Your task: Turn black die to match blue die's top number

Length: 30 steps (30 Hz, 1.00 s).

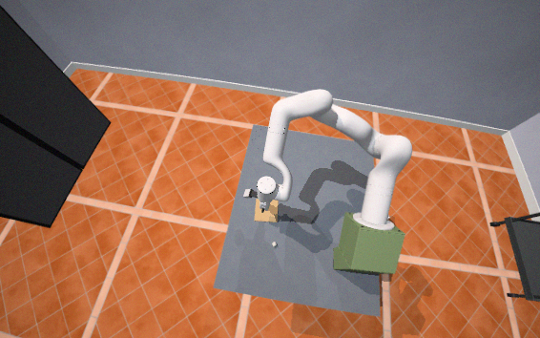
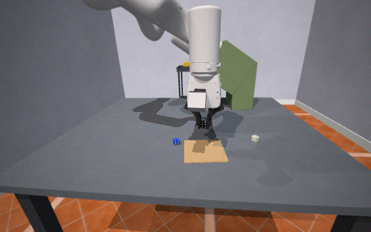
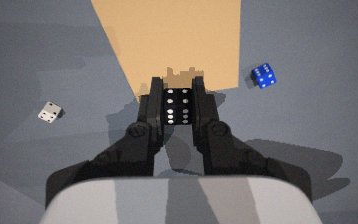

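Observation:
My gripper (image 3: 177, 92) is shut on the black die (image 3: 177, 106) and holds it in the air above the table, near the far edge of the tan mat (image 3: 172, 40). The die also shows between the fingers in the exterior view (image 2: 204, 124). Its face toward the wrist camera shows six white pips. The tan mat (image 2: 205, 151) lies flat on the grey table. The blue die (image 2: 176, 141) rests on the table just left of the mat; it also shows in the wrist view (image 3: 263, 75). In the overhead view the wrist (image 1: 266, 189) hides the held die.
A white die (image 2: 255, 138) lies on the table right of the mat, also in the wrist view (image 3: 49, 111). The green robot base (image 2: 238, 78) stands at the table's far side. A black rack (image 1: 533, 255) and a dark cabinet (image 1: 23, 119) stand off the table.

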Motion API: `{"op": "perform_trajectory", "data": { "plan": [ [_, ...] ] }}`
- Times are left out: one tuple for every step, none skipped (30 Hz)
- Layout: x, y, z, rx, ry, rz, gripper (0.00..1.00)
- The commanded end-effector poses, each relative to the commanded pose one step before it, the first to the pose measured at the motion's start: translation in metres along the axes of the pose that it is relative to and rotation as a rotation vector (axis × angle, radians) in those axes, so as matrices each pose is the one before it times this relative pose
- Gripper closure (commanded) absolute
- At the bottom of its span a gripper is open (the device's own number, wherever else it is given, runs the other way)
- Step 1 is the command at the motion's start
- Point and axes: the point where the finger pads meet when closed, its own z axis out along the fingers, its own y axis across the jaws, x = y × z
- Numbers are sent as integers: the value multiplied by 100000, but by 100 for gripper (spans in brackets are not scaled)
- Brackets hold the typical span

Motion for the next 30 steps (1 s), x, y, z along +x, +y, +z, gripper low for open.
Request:
{"op": "perform_trajectory", "data": {
  "plan": [
    [30,61,-18,-280,2864,306,85],
    [-23,22,17,-116,1893,-3,85],
    [-30,6,5,-35,2446,3,85],
    [-39,-26,-19,133,3000,17,85],
    [-52,-60,-46,316,3528,28,85],
    [-71,78,60,-405,4071,-89,85],
    [-65,1,-3,-10,4604,8,85],
    [-33,-22,-21,114,2529,32,85],
    [-25,-41,-37,214,2226,61,85],
    [-3,-8,-7,39,319,11,85],
    [-86,76,56,-390,4588,-153,85],
    [-16,5,1,-25,1076,-8,85],
    [-45,-22,-30,104,3781,55,85],
    [0,0,0,0,0,0,85],
    [0,0,0,0,0,0,85],
    [-19,-41,-44,205,2293,99,85],
    [-106,51,33,-260,6601,-162,85],
    [-32,0,-10,-9,2465,1,85],
    [-22,-19,-31,90,2286,65,85],
    [-14,-35,-48,169,2162,119,85],
    [-50,37,36,-182,3022,-164,85],
    [-36,7,-2,-42,2746,-43,85],
    [-15,-6,-14,23,1447,18,85],
    [-43,-17,-47,66,4053,75,85],
    [-17,-36,-70,167,2728,179,85],
    [-2,-8,-14,37,447,39,85],
    [-70,36,46,-172,5043,-286,85],
    [-20,-1,-11,-5,1833,-11,85],
    [-34,-13,-53,41,3553,85,85],
    [-18,-24,-79,97,2764,199,85]
  ]
}}
